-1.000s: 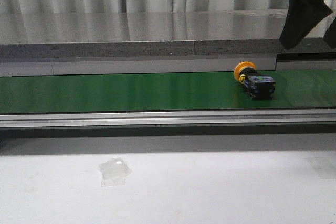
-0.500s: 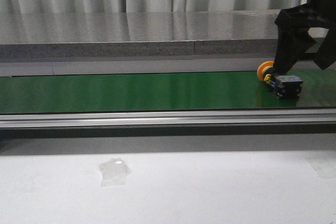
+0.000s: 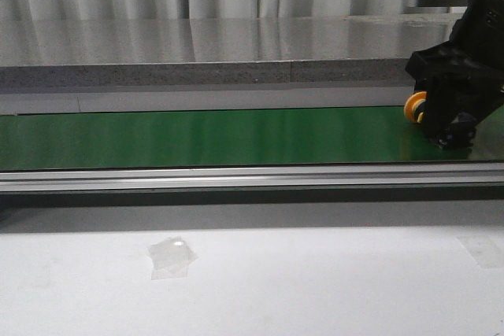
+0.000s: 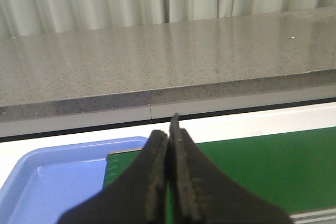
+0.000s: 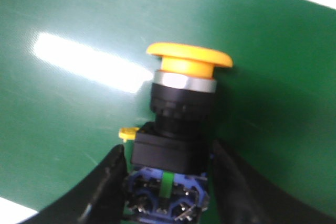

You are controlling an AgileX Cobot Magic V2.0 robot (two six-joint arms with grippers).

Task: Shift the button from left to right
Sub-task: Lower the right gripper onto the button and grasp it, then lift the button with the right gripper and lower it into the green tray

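Observation:
The button (image 5: 176, 124) lies on its side on the green belt (image 5: 63, 103), its yellow-orange cap pointing away from my wrist and its blue terminal base nearest it. My right gripper (image 5: 168, 149) has a finger against each side of the base. In the front view the right gripper (image 3: 450, 141) is down on the belt at the far right, and only the yellow cap of the button (image 3: 415, 106) shows beside it. My left gripper (image 4: 169, 135) is shut and empty, above the belt's left end, and is out of the front view.
A blue tray (image 4: 47, 177) sits at the belt's left end. A grey stone ledge (image 3: 197, 53) runs behind the belt and an aluminium rail (image 3: 236, 177) along its front. A clear scrap (image 3: 171, 257) lies on the white table.
The button has travelled right along the belt. My right gripper has come down from above over it and now has its fingers around it.

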